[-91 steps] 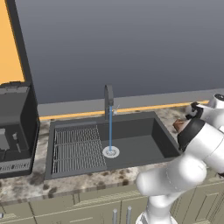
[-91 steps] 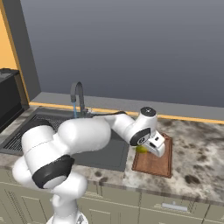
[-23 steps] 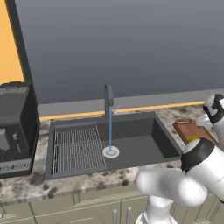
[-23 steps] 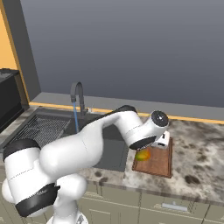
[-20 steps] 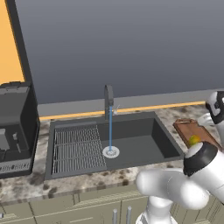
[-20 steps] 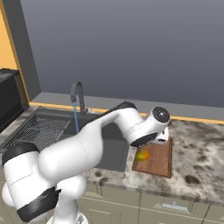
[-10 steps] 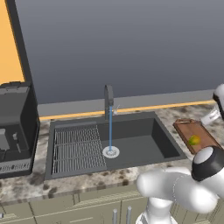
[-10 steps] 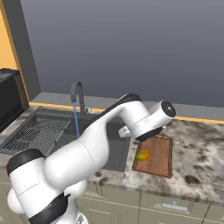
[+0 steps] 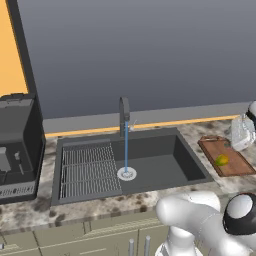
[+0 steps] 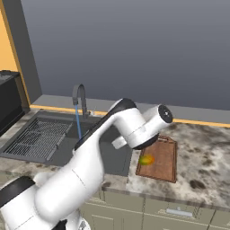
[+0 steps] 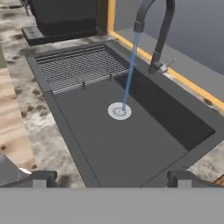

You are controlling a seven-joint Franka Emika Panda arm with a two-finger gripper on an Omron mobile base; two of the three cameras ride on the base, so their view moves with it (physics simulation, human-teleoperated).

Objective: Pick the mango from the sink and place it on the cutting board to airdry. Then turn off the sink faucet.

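Two tips: I see the gripper [image 11: 111, 178] spread wide apart, holding nothing, up over the sink's [image 11: 131, 144] near edge.
Mango: the mango [image 10: 146, 159] lies on the board [image 10: 164, 157], right of the sink, apart from my hand.
Water: a blue stream [image 11: 130, 70] runs from the faucet [image 11: 159, 35] to the drain [image 11: 119, 111], so I judge the tap is what's left.
Key relation: the lever [image 11: 168, 65] sits at the faucet's base, ahead of my tips across the basin, against the back wall.
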